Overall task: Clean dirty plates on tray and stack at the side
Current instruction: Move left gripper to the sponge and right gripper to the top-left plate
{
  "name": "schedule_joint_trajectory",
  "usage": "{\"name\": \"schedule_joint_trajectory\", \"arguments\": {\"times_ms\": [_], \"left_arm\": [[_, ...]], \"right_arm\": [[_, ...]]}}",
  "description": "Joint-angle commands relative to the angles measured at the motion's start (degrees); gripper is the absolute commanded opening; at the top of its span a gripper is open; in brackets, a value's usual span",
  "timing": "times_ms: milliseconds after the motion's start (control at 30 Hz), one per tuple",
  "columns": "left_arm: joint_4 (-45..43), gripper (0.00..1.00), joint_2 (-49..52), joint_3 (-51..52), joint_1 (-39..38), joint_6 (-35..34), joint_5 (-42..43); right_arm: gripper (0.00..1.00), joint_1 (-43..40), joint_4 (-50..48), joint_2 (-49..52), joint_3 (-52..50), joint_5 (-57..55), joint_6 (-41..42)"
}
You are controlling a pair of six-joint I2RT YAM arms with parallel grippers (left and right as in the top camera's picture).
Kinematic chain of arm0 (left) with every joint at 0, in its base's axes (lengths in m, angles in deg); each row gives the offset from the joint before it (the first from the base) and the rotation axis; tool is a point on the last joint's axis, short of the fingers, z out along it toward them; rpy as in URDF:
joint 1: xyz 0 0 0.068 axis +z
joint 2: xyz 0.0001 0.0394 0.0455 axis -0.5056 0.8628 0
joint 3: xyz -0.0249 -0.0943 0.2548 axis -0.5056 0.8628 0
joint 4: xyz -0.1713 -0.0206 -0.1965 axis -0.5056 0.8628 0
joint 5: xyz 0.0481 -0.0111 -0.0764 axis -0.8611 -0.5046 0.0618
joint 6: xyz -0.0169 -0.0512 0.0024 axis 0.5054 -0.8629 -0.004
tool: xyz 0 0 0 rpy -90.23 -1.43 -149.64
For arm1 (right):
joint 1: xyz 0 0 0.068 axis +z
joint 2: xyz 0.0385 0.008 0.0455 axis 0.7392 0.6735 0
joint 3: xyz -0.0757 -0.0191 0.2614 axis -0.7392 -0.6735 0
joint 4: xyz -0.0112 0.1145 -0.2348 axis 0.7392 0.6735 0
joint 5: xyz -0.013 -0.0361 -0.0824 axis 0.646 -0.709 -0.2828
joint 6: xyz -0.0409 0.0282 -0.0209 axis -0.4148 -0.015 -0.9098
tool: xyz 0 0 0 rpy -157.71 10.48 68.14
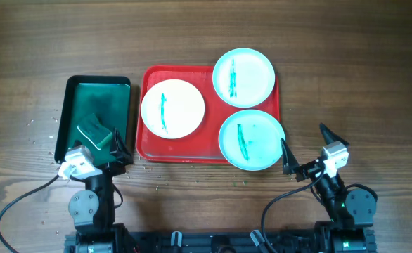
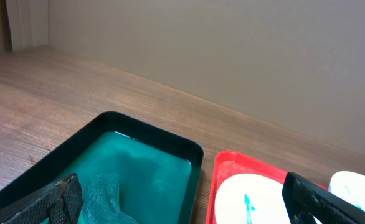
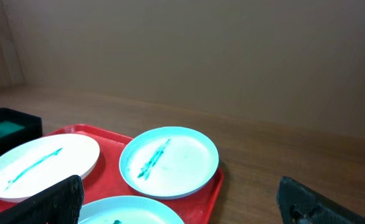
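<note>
The red tray [image 1: 150, 146] lies at the table's middle and holds three plates. A white plate [image 1: 172, 109] is on its left, one pale aqua plate [image 1: 243, 76] at its far right, and another aqua plate [image 1: 252, 139] at its near right. Each has a green smear. My left gripper [image 1: 97, 149] is open and empty over the near end of the green tray. My right gripper [image 1: 308, 146] is open and empty just right of the near aqua plate. The right wrist view shows the white plate [image 3: 39, 165], far aqua plate [image 3: 169, 160] and near aqua plate [image 3: 132, 213].
A smaller dark green tray [image 1: 97, 88] stands left of the red tray and holds a green sponge [image 1: 95, 133]. The sponge [image 2: 101, 193] and the green tray's rim [image 2: 195, 155] also show in the left wrist view. Bare wooden table lies right of the red tray.
</note>
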Motion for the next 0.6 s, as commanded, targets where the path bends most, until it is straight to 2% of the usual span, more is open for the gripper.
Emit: {"name": "schedule_joint_trajectory", "arguments": {"times_ms": [0,400,567], "left_arm": [[0.0,1.00,-0.2,0.2,-0.4,1.3,0.5],[0.0,1.00,-0.2,0.2,-0.3,1.4,0.2],[-0.9,1.00,-0.2,0.2,-0.3,-0.4,0.9]], "right_arm": [[1.00,-0.3,-0.3,0.4,-0.1,-1.2,0.8],[1.00,-0.3,-0.8,0.4,0.0,0.6,1.4],[1.00,-0.3,-0.7,2.0,3.3,0.6,2.0]]}}
